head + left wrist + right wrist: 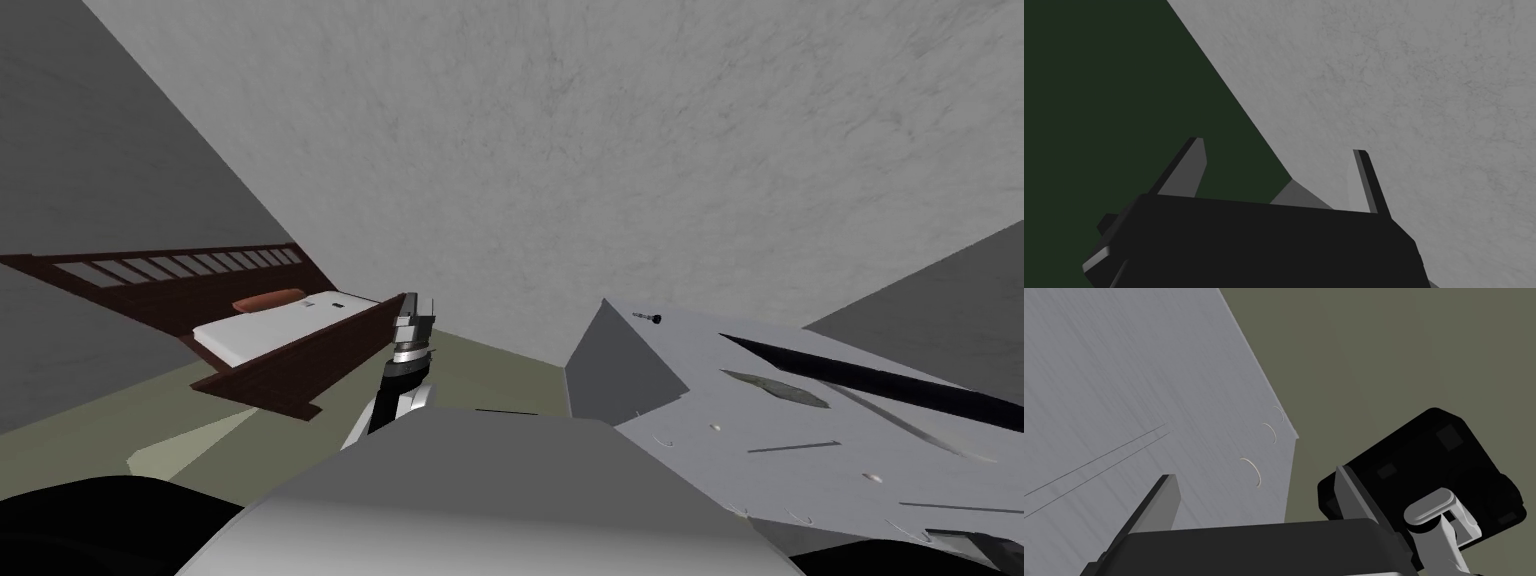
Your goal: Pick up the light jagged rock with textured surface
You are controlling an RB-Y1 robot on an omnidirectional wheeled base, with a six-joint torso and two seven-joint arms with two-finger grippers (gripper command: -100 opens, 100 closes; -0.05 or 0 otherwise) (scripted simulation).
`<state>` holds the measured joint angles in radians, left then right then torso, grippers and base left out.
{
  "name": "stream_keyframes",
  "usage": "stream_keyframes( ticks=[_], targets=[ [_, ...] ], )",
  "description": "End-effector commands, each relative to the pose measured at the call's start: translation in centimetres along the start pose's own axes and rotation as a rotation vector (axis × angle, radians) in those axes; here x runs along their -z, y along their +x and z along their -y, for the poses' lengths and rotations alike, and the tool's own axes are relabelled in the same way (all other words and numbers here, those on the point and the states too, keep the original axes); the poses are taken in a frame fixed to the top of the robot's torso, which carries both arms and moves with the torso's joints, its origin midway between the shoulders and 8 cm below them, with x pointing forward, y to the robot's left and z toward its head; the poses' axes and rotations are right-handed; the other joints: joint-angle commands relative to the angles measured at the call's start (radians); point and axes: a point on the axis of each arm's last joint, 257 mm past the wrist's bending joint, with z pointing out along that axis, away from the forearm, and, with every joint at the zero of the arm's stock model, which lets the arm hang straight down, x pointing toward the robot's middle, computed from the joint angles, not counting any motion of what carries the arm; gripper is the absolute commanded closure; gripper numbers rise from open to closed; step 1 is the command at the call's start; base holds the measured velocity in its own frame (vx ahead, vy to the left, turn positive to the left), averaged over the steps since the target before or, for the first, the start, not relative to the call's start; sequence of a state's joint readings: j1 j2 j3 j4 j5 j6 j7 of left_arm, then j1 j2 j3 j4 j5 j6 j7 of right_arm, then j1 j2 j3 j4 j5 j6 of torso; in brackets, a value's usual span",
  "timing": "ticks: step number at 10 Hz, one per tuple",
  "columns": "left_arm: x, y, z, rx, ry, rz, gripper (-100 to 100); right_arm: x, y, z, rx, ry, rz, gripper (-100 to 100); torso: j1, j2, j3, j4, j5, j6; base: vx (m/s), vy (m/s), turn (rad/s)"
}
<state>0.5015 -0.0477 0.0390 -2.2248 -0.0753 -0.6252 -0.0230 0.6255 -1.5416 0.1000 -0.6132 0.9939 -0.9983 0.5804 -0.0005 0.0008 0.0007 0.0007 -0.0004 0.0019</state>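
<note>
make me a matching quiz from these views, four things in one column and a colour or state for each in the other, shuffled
Things:
1. pillow
2. mattress
3. bed frame
4. left hand

Colour or state:
a. white
b. open, nothing between the fingers
c. dark brown
d. orange-brown

Pairs: 1-d, 2-a, 3-c, 4-b
</note>
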Motion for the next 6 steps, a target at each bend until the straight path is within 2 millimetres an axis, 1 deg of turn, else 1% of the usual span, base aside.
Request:
stream_keyframes(
  ticks=[1, 2, 3, 4, 5, 6],
  targets=[
    [0.0, 0.0, 0.0, 0.0, 0.0, 0.0, 0, 0.2, 0.4, -0.2, 0.003, -0.002, -0.017, -100, 0.0, 0.0, 0.0, 0.0, 0.0, 0.0, -0.008, 0.005, 0.01],
    [0.0, 0.0, 0.0, 0.0, 0.0, 0.0, 0, 2.1, 2.4, 0.8, 0.027, 0.001, -0.08, -100, -0.001, 0.0, 0.0, 0.0, 0.0, 0.001, -0.023, 0.015, 0.232],
    [0.0, 0.0, 0.0, 0.0, 0.0, 0.0, 0, 2.1, 2.4, 0.8, 0.027, 0.001, -0.08, -100, 0.0, 0.0, 0.0, 0.0, 0.0, -0.001, -0.025, 0.007, 0.17],
    [0.0, 0.0, 0.0, 0.0, 0.0, 0.0, 0, 2.1, 2.7, 0.4, 0.027, -0.009, -0.087, -100, 0.0, 0.0, 0.0, 0.0, 0.0, 0.0, -0.009, 0.002, -0.002],
    [0.0, 0.0, 0.0, 0.0, 0.0, 0.0, 0, 2.1, 2.4, 0.8, 0.027, 0.001, -0.08, -100, -0.001, 0.0, 0.0, 0.0, -0.001, 0.001, 0.0, 0.002, -0.029],
    [0.0, 0.0, 0.0, 0.0, 0.0, 0.0, 0, 4.0, 4.2, 1.8, 0.048, 0.005, -0.138, -100, -0.001, 0.0, 0.0, 0.0, -0.001, 0.001, -0.016, 0.017, 0.267]
  ],
)
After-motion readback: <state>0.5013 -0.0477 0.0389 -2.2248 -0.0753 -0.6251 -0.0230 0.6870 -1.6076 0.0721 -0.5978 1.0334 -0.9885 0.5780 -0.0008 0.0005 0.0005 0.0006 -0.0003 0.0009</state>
